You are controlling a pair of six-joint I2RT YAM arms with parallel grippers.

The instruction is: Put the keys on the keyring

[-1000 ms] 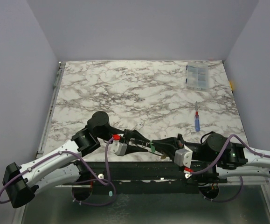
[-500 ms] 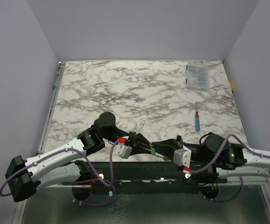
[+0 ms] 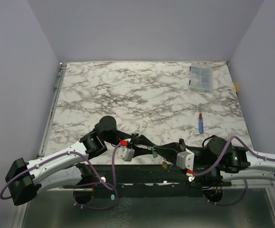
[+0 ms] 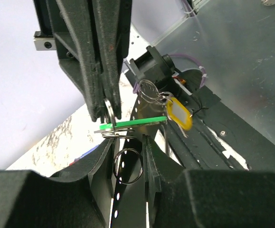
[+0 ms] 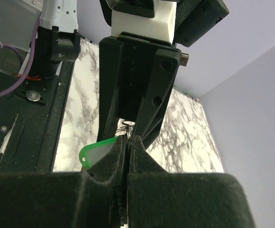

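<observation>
Both grippers meet over the table's near edge. My right gripper (image 5: 128, 138) is shut on the thin metal loop of the green key (image 5: 97, 154), which sticks out flat to one side (image 4: 132, 122). My left gripper (image 4: 128, 142) faces it from the other side. Its jaws stand a little apart, with the keyring (image 4: 128, 165), a thin wire ring, spanning the gap and touching both pads. The yellow key (image 4: 179, 113) hangs just beyond on small linked rings (image 4: 149, 90). From above, the green key (image 3: 154, 152) lies between the two sets of fingers and the yellow key (image 3: 165, 165) hangs below.
A blue stick with a red tip (image 3: 200, 124) lies on the marble table (image 3: 142, 90) at the right. A clear plastic box (image 3: 201, 77) sits at the far right corner. The black base rail (image 3: 142, 176) runs under both grippers.
The left arm has shifted right, bringing its fingers up against the right gripper. Its jaws have narrowed around the ring. The right gripper stays shut.
</observation>
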